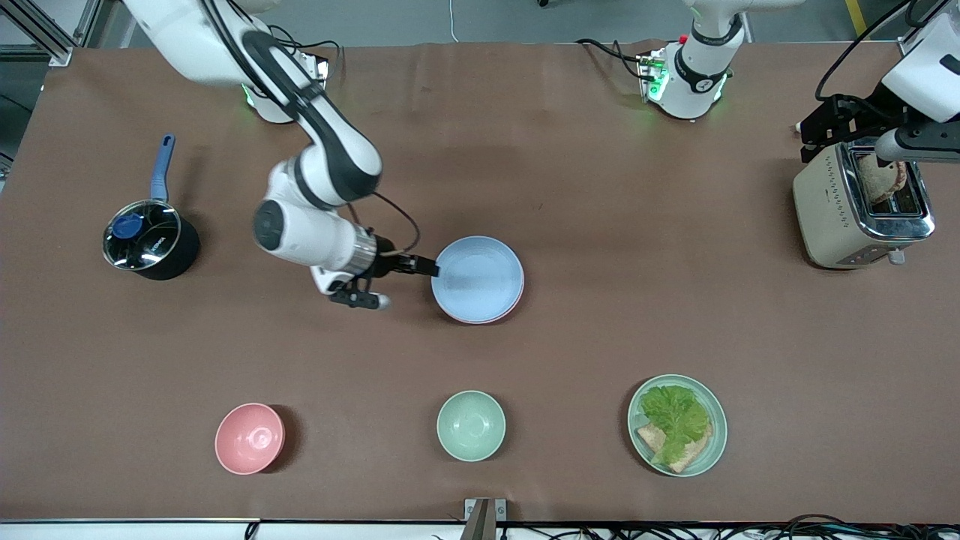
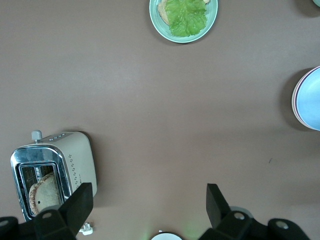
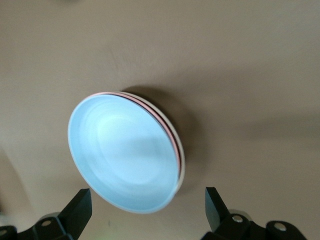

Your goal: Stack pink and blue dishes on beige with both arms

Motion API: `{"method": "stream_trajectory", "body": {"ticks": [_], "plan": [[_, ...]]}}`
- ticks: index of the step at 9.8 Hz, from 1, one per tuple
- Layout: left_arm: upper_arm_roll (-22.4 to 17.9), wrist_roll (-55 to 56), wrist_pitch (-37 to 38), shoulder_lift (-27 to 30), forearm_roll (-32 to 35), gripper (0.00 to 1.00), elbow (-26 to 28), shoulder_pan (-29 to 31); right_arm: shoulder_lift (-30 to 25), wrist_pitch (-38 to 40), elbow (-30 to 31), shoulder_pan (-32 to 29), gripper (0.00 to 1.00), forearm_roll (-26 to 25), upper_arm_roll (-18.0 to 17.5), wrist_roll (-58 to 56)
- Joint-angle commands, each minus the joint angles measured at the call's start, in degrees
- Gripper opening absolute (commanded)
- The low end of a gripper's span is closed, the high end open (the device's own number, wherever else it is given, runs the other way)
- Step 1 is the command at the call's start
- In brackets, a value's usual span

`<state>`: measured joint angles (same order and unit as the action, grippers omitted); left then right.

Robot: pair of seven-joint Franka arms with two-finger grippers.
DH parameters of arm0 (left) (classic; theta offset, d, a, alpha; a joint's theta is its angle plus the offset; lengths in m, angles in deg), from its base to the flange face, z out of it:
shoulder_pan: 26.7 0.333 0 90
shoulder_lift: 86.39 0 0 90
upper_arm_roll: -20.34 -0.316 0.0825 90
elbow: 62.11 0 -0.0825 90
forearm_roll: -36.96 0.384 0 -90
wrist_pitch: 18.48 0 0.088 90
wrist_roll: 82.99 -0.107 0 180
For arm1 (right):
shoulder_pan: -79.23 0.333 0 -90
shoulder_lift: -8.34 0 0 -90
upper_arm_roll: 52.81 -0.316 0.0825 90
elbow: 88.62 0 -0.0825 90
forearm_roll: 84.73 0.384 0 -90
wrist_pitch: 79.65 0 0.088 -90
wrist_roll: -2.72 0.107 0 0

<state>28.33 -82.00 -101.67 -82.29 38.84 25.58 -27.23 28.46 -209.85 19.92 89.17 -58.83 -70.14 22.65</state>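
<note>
The pale blue plate (image 1: 478,276) lies on top of a stack at the table's middle. Under it only the pink plate's thin rim (image 3: 171,134) shows, and under that the beige plate's cream rim (image 3: 181,165). My right gripper (image 1: 424,265) is well above the table by the stack's edge, on the side toward the right arm's end. It is open, with its fingers (image 3: 80,200) wide and nothing held. My left gripper (image 1: 814,135) hangs open above the toaster, holding nothing. The stack also shows in the left wrist view as the blue plate (image 2: 310,100).
A toaster (image 1: 862,206) with bread stands at the left arm's end. A lidded black pot (image 1: 148,240) with a blue handle stands at the right arm's end. Near the front edge are a pink bowl (image 1: 249,438), a mint bowl (image 1: 471,425) and a mint plate with lettuce and bread (image 1: 677,424).
</note>
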Motion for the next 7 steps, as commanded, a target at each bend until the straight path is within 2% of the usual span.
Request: {"method": "stream_trajectory", "body": {"ticks": [1, 2, 3, 4, 5, 6, 7], "plan": [[0.0, -1.6, -0.2, 0.0, -0.9, 1.00, 1.8, 0.4, -12.1, 10.5, 2.7, -2.7, 1.00, -11.1, 3.5, 2.7], [0.0, -2.3, -0.2, 0.0, -0.9, 1.00, 1.6, 0.6, -14.8, 14.1, 1.3, -4.9, 1.00, -19.5, 4.3, 2.7], [-0.2, -2.7, -0.2, 0.0, -0.9, 1.00, 1.6, 0.7, -16.1, 17.9, -0.9, -7.2, 1.00, -25.8, 4.6, 2.6], [-0.3, -2.8, -0.2, -0.1, -0.9, 1.00, 1.6, 0.7, -17.5, 19.9, -3.3, -8.8, 1.00, -28.2, 7.2, 2.1], [-0.3, -2.8, -0.2, -0.1, -0.9, 1.00, 1.7, 0.6, -19.0, 20.5, -4.8, -8.4, 1.00, -28.2, 11.8, -1.3], [-0.3, -2.8, -0.2, 0.0, -0.9, 1.00, 1.6, 0.6, -20.0, 22.4, -6.6, -8.4, 1.00, -28.3, 15.5, -10.0], [-0.3, -2.8, 0.0, 0.1, -0.9, 1.00, 1.6, 0.6, -20.0, 26.5, -11.2, -8.4, 1.00, -28.3, 20.2, -20.2]]}}
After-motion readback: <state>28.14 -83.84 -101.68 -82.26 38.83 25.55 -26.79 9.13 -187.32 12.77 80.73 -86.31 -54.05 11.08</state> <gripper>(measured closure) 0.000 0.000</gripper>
